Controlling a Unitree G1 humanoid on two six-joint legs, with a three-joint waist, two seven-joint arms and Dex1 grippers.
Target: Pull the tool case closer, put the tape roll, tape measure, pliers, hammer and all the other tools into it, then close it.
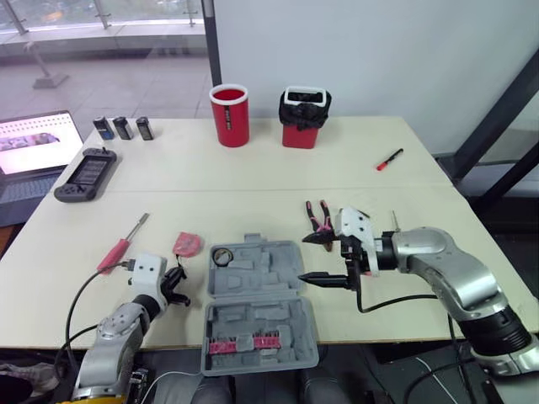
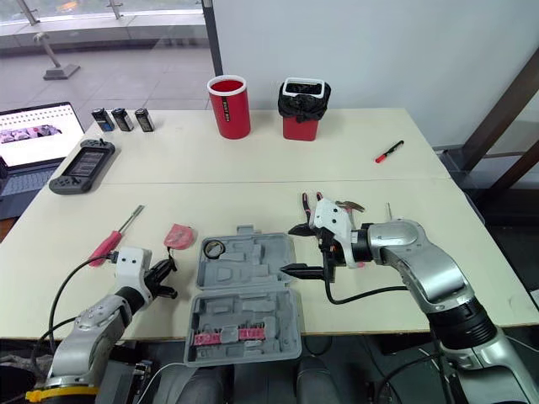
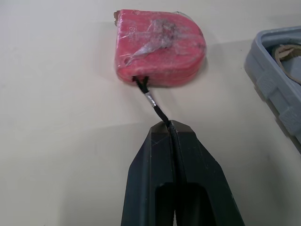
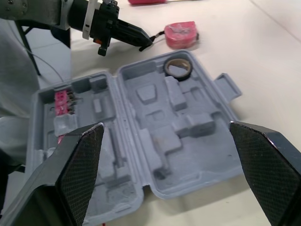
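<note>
Grey moulded plastic tool case (image 1: pixel 253 316) lies open at the near edge of the beige table (image 1: pixel 354 172), both halves flat. The right gripper (image 4: pixel 164 127) hangs over the case, its fingers spread wide and holding nothing. The left gripper (image 3: pixel 169 125) is pinched tight on the thin black cord of the pink tape measure (image 1: pixel 187 244), which lies on the table just left of the case. A dark tape roll (image 1: pixel 221 256) sits in the far half's left corner.

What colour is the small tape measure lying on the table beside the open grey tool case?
Pinkish red tape measure; clearest in the left wrist view.
</note>
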